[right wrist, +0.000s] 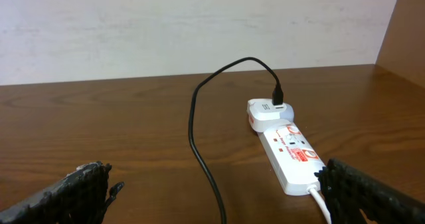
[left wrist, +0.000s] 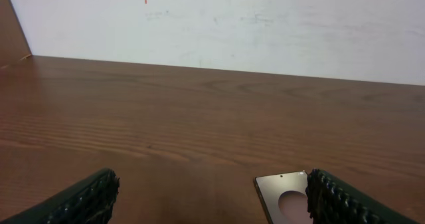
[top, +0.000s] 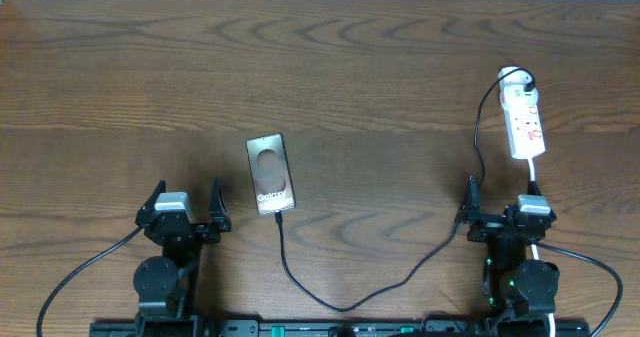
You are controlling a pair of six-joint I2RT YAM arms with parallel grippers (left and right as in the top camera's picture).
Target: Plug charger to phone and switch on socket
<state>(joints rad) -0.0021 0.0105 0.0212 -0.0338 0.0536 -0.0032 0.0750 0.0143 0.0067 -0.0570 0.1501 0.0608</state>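
**Both arms raised at the near edge, claws wide and empty**

The left gripper (top: 186, 205) is raised by the front edge of the table (top: 380, 57), pointing toward the far side, jaws spread wide with nothing between them. The right gripper (top: 502, 205) mirrors it, equally wide and empty. The phone (top: 270, 174) lies flat just ahead and right of the left gripper. The charger (right wrist: 192, 124) loops from the phone's near end to the socket (top: 526, 122), which lies just beyond the right gripper. Whether the tip is seated cannot be told.
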